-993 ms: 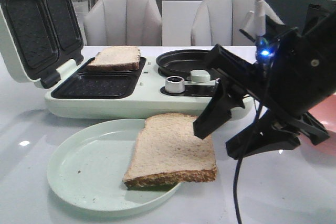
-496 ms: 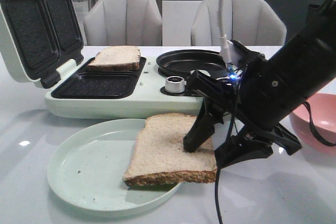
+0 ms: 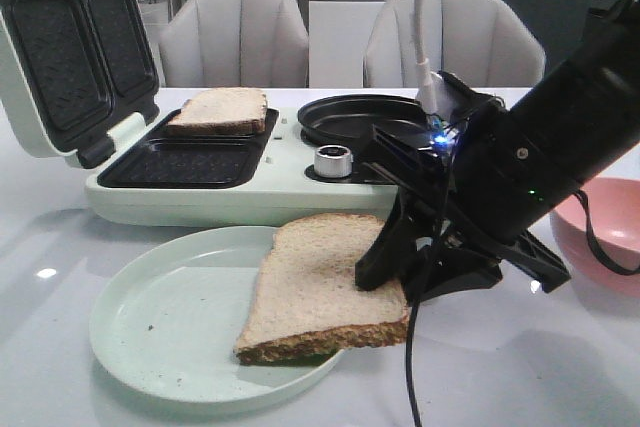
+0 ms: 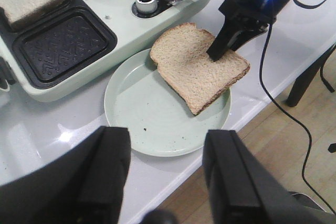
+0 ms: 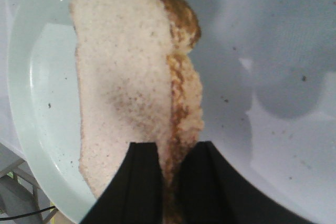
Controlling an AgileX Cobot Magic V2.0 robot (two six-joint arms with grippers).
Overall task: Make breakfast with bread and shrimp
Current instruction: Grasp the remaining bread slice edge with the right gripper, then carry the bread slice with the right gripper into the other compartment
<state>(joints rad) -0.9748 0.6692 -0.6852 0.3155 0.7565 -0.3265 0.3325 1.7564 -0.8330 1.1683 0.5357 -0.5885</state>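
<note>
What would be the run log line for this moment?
right gripper: jaws pinching bread slice edge | slice on plate | left gripper: open, off to the side

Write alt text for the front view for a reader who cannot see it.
The right gripper straddles the right edge of a bread slice lying half on a pale green plate. Behind stands an open sandwich maker holding a second slice; a pink bowl sits at right.
</note>
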